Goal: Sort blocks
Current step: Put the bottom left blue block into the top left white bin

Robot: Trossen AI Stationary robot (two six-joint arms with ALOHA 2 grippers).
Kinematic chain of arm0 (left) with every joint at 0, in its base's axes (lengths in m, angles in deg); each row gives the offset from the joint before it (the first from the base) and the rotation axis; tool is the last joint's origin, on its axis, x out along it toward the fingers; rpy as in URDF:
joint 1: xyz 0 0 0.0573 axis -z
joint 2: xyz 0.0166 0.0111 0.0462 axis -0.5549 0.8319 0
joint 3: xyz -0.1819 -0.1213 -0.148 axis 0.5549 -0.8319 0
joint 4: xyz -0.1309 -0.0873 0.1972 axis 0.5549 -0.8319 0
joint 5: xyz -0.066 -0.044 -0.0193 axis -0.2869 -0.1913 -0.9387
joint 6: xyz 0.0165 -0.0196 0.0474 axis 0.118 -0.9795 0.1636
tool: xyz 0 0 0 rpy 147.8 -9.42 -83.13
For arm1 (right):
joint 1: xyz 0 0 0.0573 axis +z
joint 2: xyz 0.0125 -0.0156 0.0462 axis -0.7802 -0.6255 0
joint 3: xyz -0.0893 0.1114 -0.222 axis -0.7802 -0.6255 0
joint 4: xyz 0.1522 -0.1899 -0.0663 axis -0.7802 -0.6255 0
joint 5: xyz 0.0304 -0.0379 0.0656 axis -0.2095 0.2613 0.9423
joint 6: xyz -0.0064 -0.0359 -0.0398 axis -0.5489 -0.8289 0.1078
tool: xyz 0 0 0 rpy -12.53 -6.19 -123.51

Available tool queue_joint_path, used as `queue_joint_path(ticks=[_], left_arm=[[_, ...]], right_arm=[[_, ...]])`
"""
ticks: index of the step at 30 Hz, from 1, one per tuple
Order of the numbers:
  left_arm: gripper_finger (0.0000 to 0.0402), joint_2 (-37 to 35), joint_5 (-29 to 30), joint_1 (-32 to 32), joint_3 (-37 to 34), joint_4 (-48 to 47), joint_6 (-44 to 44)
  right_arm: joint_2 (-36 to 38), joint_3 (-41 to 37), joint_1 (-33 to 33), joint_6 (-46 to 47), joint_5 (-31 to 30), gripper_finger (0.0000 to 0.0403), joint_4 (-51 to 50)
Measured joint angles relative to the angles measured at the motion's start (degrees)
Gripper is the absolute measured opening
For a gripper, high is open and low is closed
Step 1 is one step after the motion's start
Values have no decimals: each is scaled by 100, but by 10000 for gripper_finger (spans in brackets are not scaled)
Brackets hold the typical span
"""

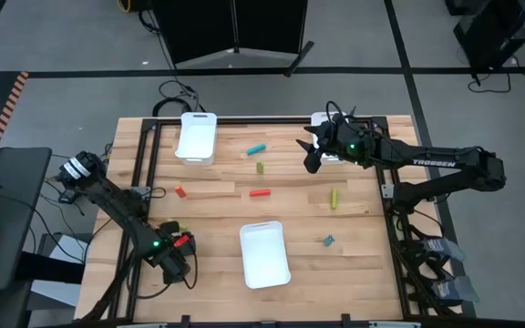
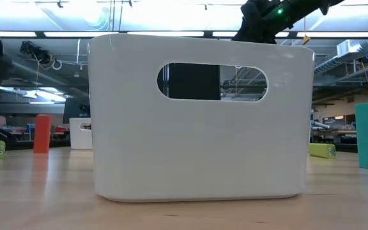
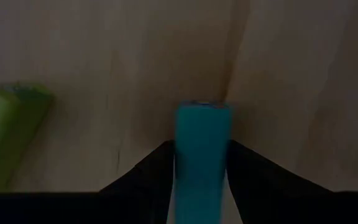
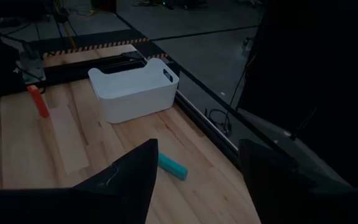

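left gripper (image 1: 179, 264) low at the bench's (image 1: 208, 205) near-left corner, clamped on a teal block (image 3: 201, 149), right gripper (image 1: 310, 153) raised by the far edge, fingers apart, arm reads TROSSEN, other blocks scattered mid-bench

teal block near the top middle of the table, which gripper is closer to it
Right. The right gripper hangs just beside the short teal stick block, toward the table's right edge. The left gripper sits far off at the near-left corner.
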Motion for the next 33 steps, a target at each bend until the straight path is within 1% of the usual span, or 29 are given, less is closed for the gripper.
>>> queue_joint_path(ticks=[4,8,17,21,30,33], left_arm=[[141,-24,-71,-6,-103,62,-99],[103,-20,-66,-9,-106,71,-43],[102,-14,-113,-121,-114,161,20],[102,7,-111,-192,35,7,177],[102,19,119,-353,315,19,451],[102,19,341,-480,482,10,706]], right_arm=[[0,0,0,0,2,231,-2],[0,0,0,0,2,229,-1],[0,0,0,-7,1,226,-2],[0,0,0,-30,0,225,-2],[0,0,0,-131,2,223,-2],[0,0,0,-131,0,224,-2]])
